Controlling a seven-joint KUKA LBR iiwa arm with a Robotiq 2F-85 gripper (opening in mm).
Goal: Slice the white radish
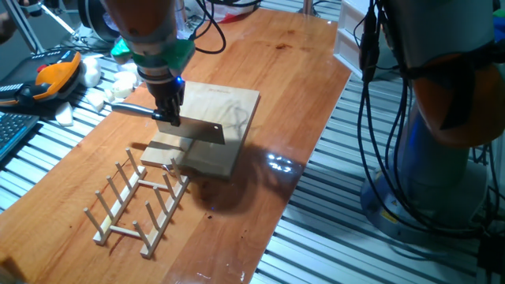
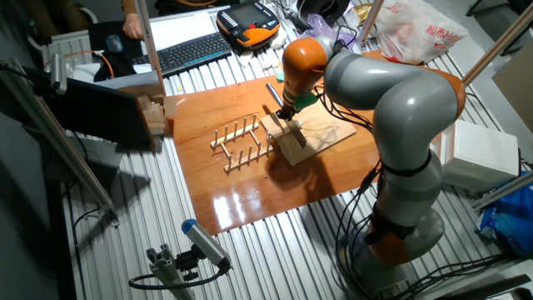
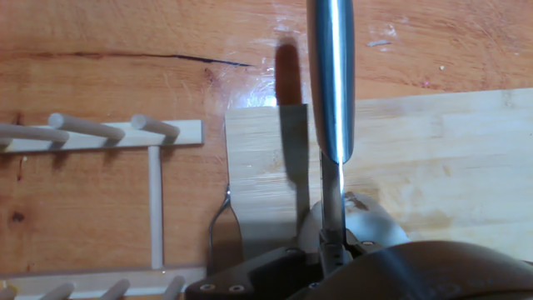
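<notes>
The gripper is clamped on a knife, blade on edge over the board. Beside the board stands a peg rack. A piece of radish shows on the board; white chunks lie behind it.

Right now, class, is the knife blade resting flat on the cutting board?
No. The gripper holds the knife with its blade on edge over the cutting board.
</notes>
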